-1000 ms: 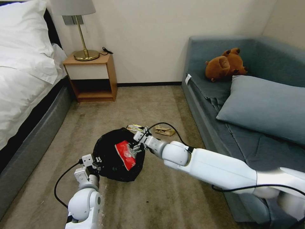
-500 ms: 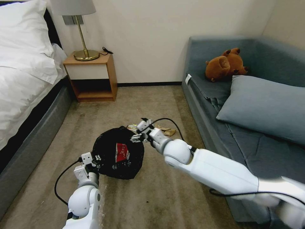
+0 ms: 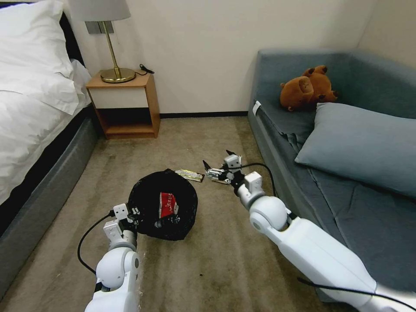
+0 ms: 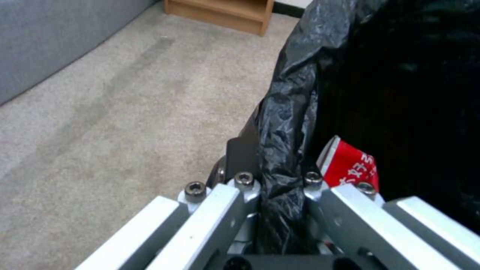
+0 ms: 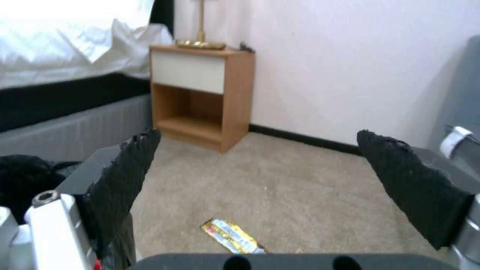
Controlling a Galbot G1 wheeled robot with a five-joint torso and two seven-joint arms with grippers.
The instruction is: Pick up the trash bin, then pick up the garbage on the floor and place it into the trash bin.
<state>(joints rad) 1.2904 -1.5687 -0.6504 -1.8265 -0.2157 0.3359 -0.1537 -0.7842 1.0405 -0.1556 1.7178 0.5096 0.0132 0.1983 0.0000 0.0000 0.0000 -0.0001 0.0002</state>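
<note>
While left gripper [image 3: 132, 215] clamps trash bin [image 3: 147, 221] | red wrapper [image 3: 168, 203]: white lettering unreadable

Left gripper [image 3: 133, 215] low at the near left, metal fingers [image 4: 240, 187] clamped together on a pinched fold of crinkly black plastic bag [image 4: 287, 150], white forearm rising straight beneath it. Right gripper [image 3: 215, 164] stretched forward on a long white arm, black-padded fingers [image 5: 125, 168] spread wide apart, nothing between them.

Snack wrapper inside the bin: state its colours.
Red with white lettering, clearest in the left wrist view: snack wrapper.
</note>
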